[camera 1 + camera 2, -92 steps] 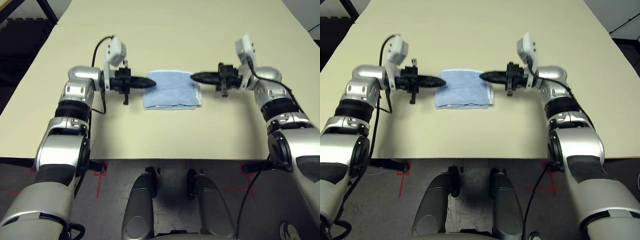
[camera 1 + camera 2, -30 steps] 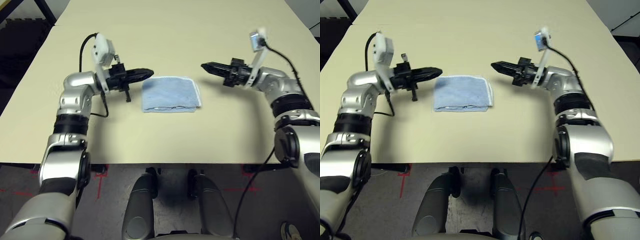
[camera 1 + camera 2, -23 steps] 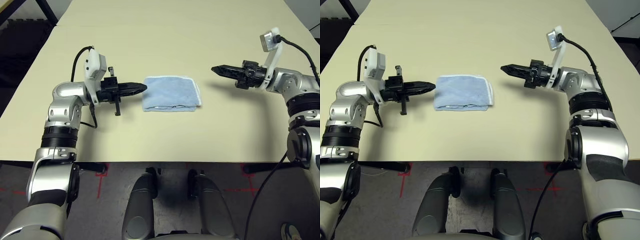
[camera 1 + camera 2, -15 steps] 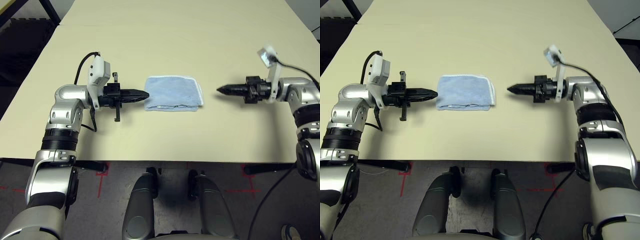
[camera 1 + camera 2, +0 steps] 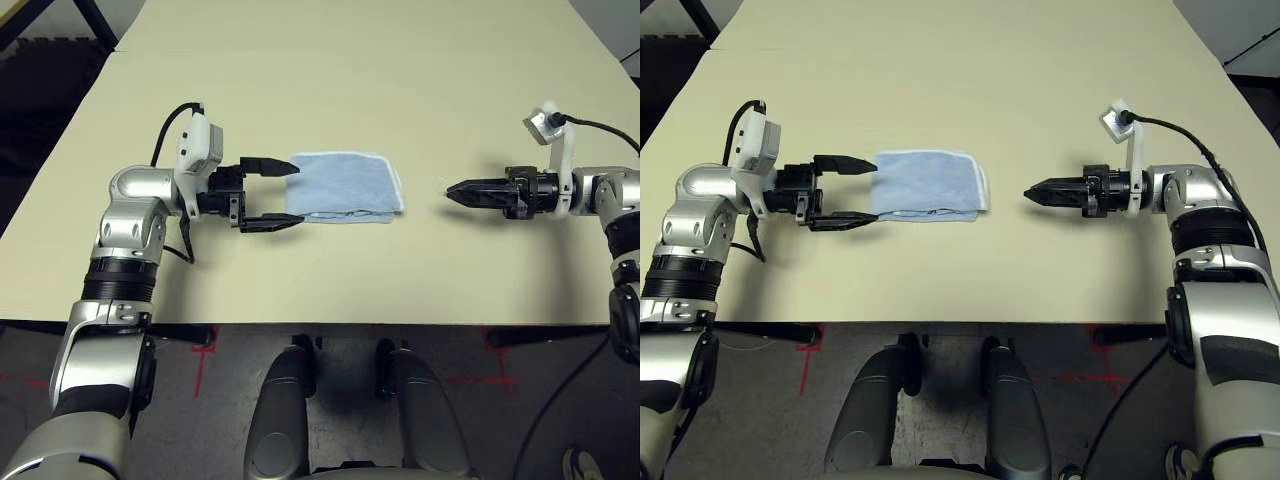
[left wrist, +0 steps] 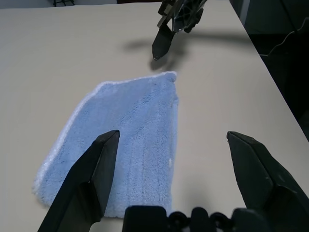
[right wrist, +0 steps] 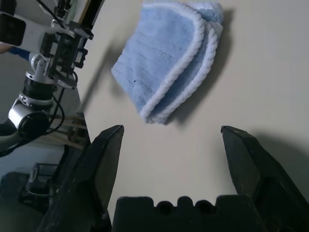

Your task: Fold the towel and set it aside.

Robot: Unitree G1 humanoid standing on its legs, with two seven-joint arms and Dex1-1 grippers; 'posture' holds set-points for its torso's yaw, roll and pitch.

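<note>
One towel (image 5: 346, 185), folded, on one table (image 5: 340, 70). Two grippers: the left (image 5: 283, 193) at the towel's 9 o'clock, the right (image 5: 452, 192) out at 3 o'clock.

Bench (image 5: 330, 80) is lying bare beyond the towel (image 5: 345, 186), toward the far edge, and bare along the near edge too. The folded towel is sitting mid-bench as the lone obstacle. Left gripper (image 5: 278, 194) is crowding the towel's left end, jaws spread wide, fingertips bracketing that edge. Right gripper (image 5: 1032, 193) is hovering well apart from the towel's right end, leaving an open strip of bench between them for passage.
</note>
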